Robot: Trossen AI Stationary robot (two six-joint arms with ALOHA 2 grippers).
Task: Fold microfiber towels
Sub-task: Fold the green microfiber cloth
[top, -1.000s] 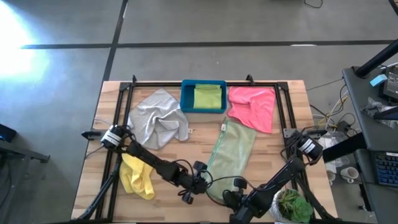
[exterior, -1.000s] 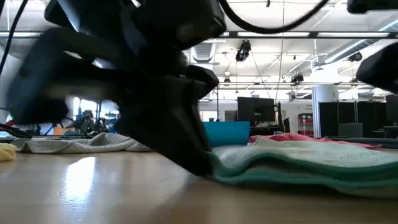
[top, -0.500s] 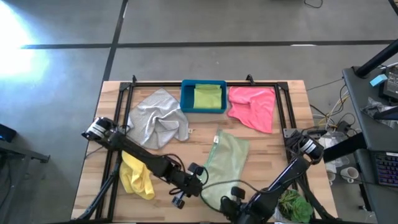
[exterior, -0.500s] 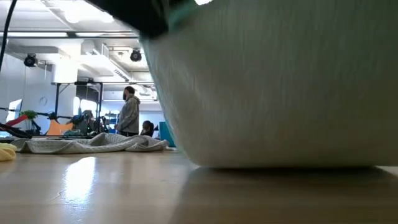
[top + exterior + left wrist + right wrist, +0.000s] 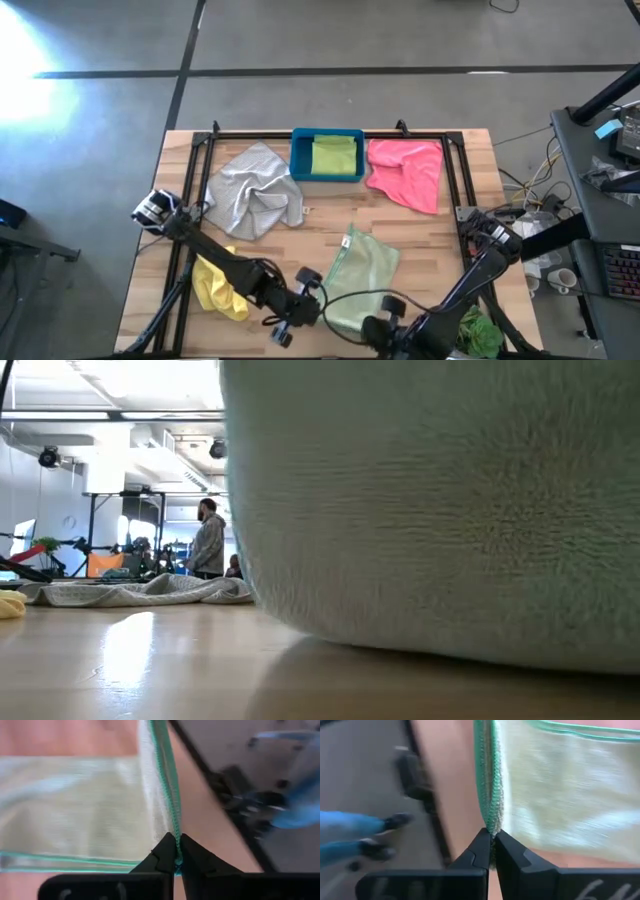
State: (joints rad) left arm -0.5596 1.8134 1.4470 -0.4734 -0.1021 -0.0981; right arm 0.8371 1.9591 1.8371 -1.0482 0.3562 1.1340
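with both arms drawn back to the near table edge, i note the sage green towel (image 5: 358, 282) has come with them: half a second ago its far corner reached further up the table toward the pink towel (image 5: 408, 172), and a second ago it lay long and narrow; now it sits bunched and shorter, directly ahead of both grippers. the left gripper (image 5: 303, 298) is closed tight on the towel's near left corner; the left wrist view shows the green stitched hem pinched between the fingers (image 5: 176, 856). the right gripper (image 5: 378, 328) is likewise clamped on the near right corner, hem caught between its fingers (image 5: 491, 851).

the low view is now about two thirds filled by sage cloth, which means the near edge hangs just in front of that camera.

other towels, relative to the grippers: yellow towel (image 5: 219, 284) just outboard of the left gripper, grey towel (image 5: 252, 190) well ahead of it, lime green towel (image 5: 333, 156) inside the blue bin (image 5: 297, 158) at the far edge. a person (image 5: 209, 541) stands in the room beyond.

judgement: the pull has straightened the near hem between two secure grips; the fold itself is not yet made, and four towels remain unfolded.
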